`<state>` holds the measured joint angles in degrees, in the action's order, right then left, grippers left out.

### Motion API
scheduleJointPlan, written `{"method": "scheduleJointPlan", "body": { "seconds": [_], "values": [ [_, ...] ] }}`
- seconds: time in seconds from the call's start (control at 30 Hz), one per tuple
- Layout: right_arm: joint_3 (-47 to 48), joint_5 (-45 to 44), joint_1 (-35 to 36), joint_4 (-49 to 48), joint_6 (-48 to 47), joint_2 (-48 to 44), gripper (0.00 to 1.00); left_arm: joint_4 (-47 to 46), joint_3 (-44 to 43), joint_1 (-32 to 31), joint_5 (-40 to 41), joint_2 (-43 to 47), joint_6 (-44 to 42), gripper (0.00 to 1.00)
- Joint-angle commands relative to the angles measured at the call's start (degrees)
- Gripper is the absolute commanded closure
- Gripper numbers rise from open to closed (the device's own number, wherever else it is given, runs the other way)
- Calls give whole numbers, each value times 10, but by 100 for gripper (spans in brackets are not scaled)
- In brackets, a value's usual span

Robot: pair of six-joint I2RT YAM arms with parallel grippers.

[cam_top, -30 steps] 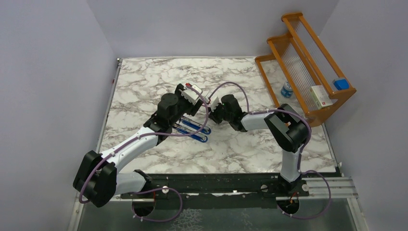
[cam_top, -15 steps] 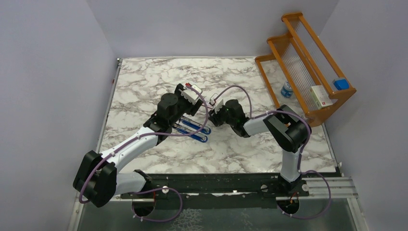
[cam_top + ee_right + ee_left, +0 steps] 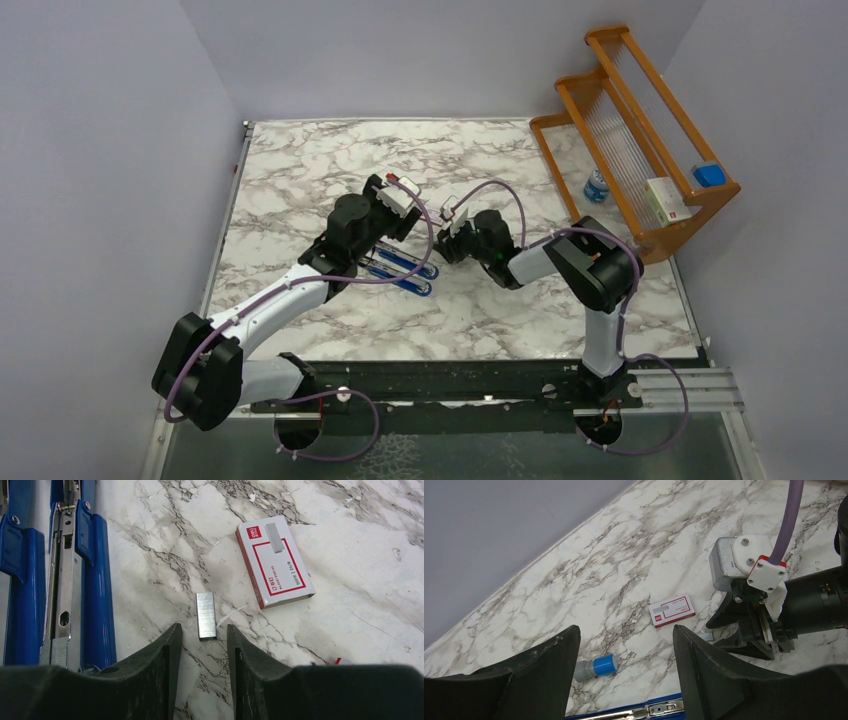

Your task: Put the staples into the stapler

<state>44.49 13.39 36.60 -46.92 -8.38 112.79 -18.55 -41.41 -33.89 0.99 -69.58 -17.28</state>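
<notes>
Against one second back, top view: the right arm's wrist has shifted a little toward the right edge of the counter and its forearm lies lower. The left arm, the stapler and the rack have not moved.

Right gripper (image 3: 202, 630): jaws narrowly parted, holding nothing. The short silvery-grey strip of staples (image 3: 206, 615) lies flat on the white marble-pattern counter (image 3: 350, 645). Its near end sits between the two fingertips, with a gap on each side.

The small flat white staple box with the red-framed label (image 3: 274, 561) lies just beyond the strip to its right, apart from it. The blue stapler with the metal channel (image 3: 95, 580) lies swung open, left of the strip and near the middle of the counter. Some staples show at the near end of its channel.

Left gripper (image 3: 624, 630): jaws wide, empty, hanging above the counter over the stapler. The small grey cylinder with the blue cap (image 3: 596, 666) lies on its side beyond the stapler. The orange wooden rack (image 3: 640, 130) stands at the far right corner.
</notes>
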Motion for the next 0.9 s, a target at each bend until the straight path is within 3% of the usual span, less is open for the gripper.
{"method": "scheduleJointPlan", "body": {
  "seconds": [0.0, 0.87],
  "values": [
    [-16, 18, -7, 39, -8, 32, 60, -12, 9, -5, -4, 11, -9, 29],
    [8, 7, -10, 65, 6, 44, 92, -12, 11, -7, -6, 18, -12, 29]
  ]
}}
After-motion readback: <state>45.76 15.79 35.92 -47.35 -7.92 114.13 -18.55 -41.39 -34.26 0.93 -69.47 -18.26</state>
